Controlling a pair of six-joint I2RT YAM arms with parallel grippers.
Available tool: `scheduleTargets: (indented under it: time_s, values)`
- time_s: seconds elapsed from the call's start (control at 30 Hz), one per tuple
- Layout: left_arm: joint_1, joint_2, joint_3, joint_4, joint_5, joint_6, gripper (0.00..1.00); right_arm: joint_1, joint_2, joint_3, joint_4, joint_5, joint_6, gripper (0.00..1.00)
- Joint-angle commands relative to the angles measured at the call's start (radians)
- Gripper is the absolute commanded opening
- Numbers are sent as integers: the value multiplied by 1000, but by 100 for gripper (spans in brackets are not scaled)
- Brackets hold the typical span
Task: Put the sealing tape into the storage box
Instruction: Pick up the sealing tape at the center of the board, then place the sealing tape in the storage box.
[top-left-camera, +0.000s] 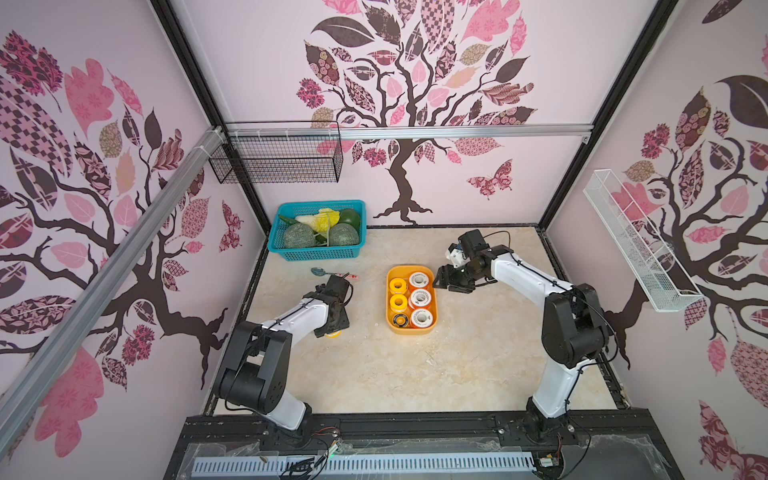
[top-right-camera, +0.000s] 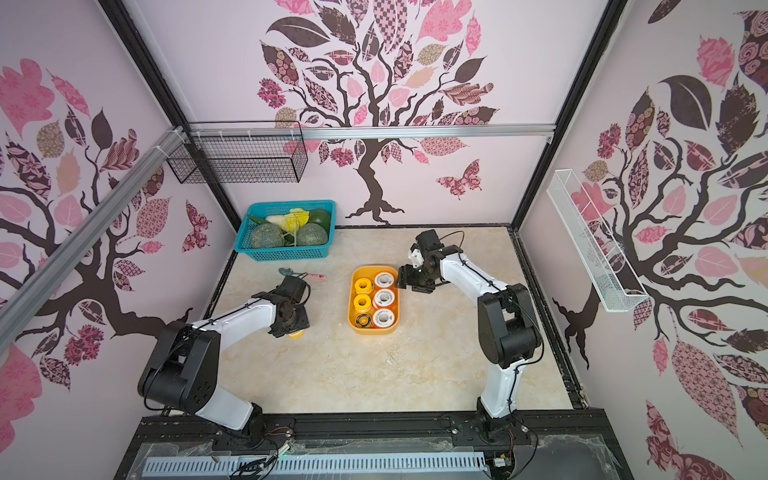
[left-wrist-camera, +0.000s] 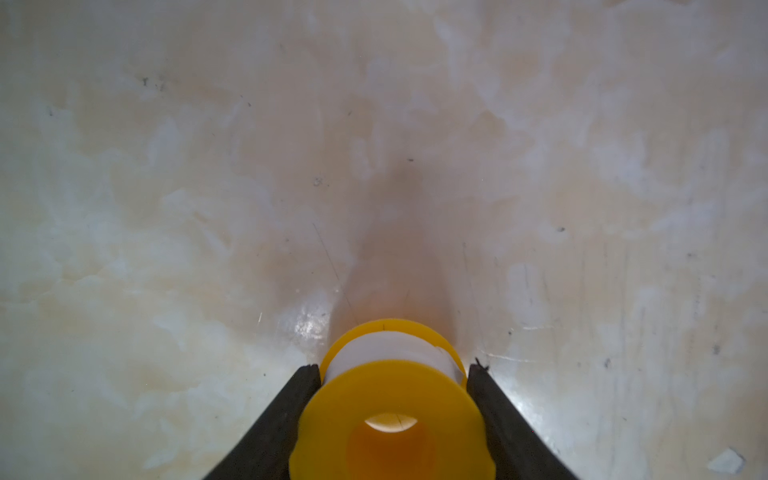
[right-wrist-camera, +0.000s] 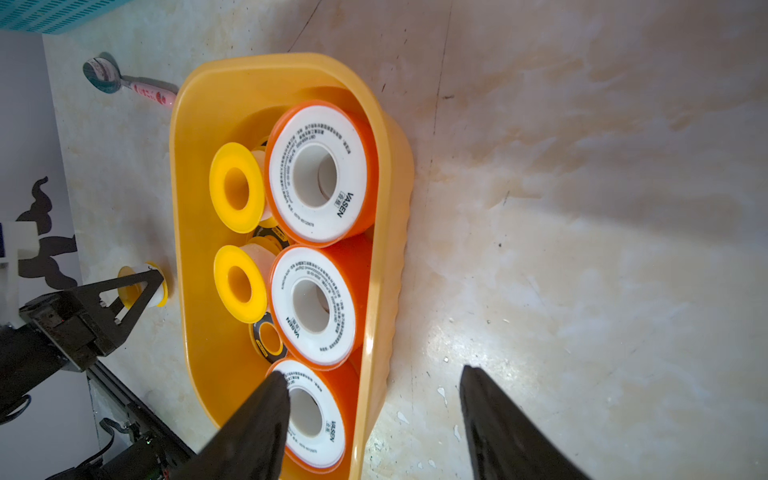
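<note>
The storage box (top-left-camera: 411, 331) (top-right-camera: 372, 331) (right-wrist-camera: 183, 216) is a yellow-orange tub at the middle of the table. It holds several spools of sealing tape: three orange-rimmed white-faced ones (top-left-camera: 420, 298) (right-wrist-camera: 320, 174), two plain yellow ones (top-left-camera: 398, 286) and a black-faced one (top-left-camera: 400, 320). Left of the box, another yellow spool (left-wrist-camera: 390, 395) (top-right-camera: 296, 333) hangs just off the table. My left gripper (left-wrist-camera: 392, 370) (top-left-camera: 332, 328) is shut on its sides. My right gripper (right-wrist-camera: 374, 372) (top-left-camera: 440, 284) hangs open over the box's far right corner, one finger over the box and one over the table.
A teal basket (top-left-camera: 320, 203) with vegetables stands at the back left. A spoon (top-left-camera: 328, 273) lies in front of it. A black wire basket (top-left-camera: 278, 162) and a white mesh basket (top-left-camera: 636, 245) hang on the walls.
</note>
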Motion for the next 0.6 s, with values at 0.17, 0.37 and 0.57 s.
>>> scheduleTargets:
  time_s: [0.17,0.37,0.57]
  values:
    - [-54,-45,71,-18,73,-11,57,-8,40,23,16,-43,11,62]
    - [-109,-48,132,-46,104,4,57,-9,54,14,29,-64,15,49]
    - [-231,1,252,-97,89,14,57,-8,72,11,38,-65,16,33]
